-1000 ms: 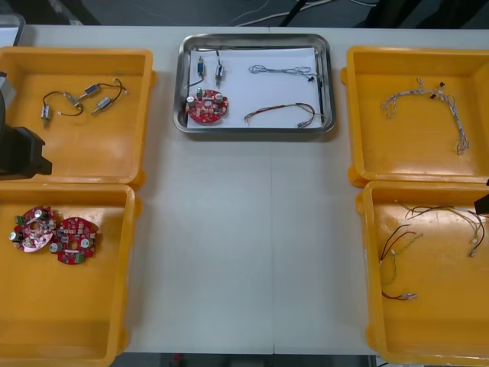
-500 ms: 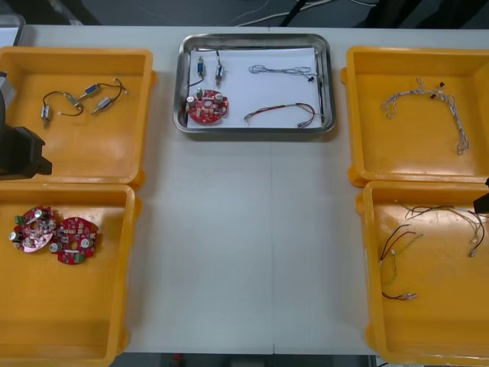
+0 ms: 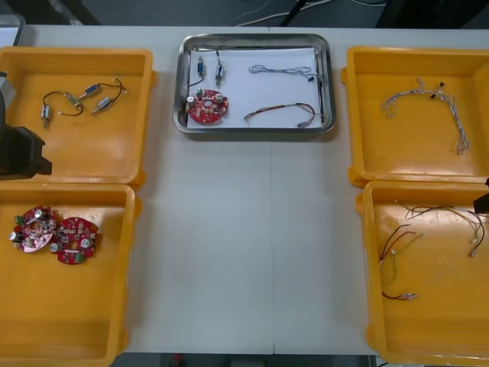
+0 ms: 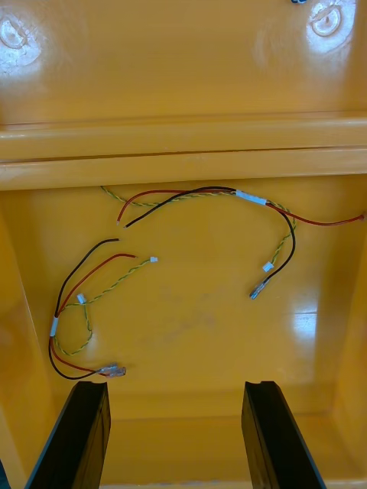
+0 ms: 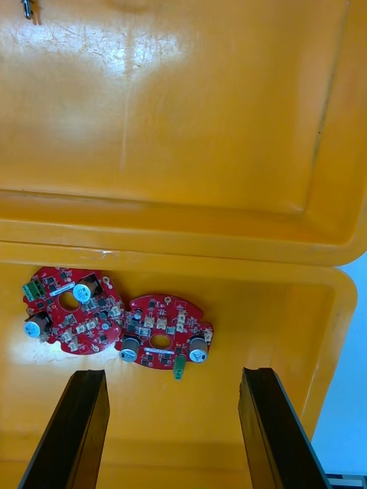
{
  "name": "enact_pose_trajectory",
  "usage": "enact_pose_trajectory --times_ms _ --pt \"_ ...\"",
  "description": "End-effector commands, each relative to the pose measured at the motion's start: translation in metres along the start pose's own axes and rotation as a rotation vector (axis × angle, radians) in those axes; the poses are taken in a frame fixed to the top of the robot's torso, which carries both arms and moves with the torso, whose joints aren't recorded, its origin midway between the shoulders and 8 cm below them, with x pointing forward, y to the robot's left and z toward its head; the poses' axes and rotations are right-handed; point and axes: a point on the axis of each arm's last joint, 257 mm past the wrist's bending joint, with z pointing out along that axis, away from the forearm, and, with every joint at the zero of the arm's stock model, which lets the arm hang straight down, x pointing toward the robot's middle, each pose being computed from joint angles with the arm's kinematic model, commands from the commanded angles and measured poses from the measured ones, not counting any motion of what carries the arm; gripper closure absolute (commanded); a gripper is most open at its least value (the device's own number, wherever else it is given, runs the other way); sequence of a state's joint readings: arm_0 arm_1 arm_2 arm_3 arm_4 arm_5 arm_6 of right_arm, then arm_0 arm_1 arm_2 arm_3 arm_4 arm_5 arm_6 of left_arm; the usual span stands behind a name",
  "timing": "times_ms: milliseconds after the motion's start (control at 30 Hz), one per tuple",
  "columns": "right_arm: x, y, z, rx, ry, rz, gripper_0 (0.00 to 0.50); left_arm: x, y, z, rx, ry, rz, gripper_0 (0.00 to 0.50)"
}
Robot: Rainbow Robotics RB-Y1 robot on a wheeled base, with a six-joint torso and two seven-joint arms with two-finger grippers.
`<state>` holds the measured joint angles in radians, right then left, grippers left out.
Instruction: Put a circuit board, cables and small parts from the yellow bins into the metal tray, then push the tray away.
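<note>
**Tray** [image 3: 252, 130]: at the far middle of the table [image 3: 244, 229], well ahead of both sets of jaws, between the 2 far bins [image 3: 92, 149]. On its white floor lie 1 board [image 3: 207, 107], 2 small parts [image 3: 209, 69] and 2 cables [image 3: 281, 113]. The load looks complete. I cannot tell whether the push is done.

**Left gripper** [image 5: 172, 374]: jaws wide open and holding nothing, over the near-left bin [image 5: 252, 321]. 2 spare boards [image 5: 162, 331] lie touching each other just beyond the fingertips. 1 is centred on the gap and the other sits off toward 1 finger.

**Right gripper** [image 4: 175, 384]: jaws wide open and empty, over the near-right bin [image 4: 199, 336]. Loose cables [image 4: 84, 306] sprawl on the floor beyond the fingertips, with none between them.

**Handling (judgement)**
- Tray: stiff thin metal, probably light even when loaded, and likely to slide easily on the smooth table.
  - Contact point is the near rim at its middle, since an off-centre push would probably spin it.
  - The rim is low and rounded, so fingers could ride over it. Set them low against the wall.
- Contents: all loose. The cables are light and springy, and the board may skate on the white floor, so a slow push is needed.
- Board, if regrasped: stiff and light, with fragile upright parts on top. Hold it by a bare edge.
- Cables: limp. Pinch them where the strands run together.
</note>
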<state>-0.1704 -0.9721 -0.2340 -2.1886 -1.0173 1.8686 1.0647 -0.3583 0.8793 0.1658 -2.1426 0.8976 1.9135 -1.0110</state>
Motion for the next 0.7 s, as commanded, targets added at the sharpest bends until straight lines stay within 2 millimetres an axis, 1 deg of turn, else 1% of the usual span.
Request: enact_pose_trajectory --times_ms 33,700 --pt "-0.0106 -0.0025 -0.0077 -0.001 -0.042 0.006 0.000 -0.0038 0.0140 -0.0131 -0.037 -0.026 0.024 0.000" --pt "-0.0106 -0.0025 -0.0077 -0.001 -0.042 0.006 0.000 -0.0038 0.0140 -0.0131 -0.037 -0.026 0.024 0.000"
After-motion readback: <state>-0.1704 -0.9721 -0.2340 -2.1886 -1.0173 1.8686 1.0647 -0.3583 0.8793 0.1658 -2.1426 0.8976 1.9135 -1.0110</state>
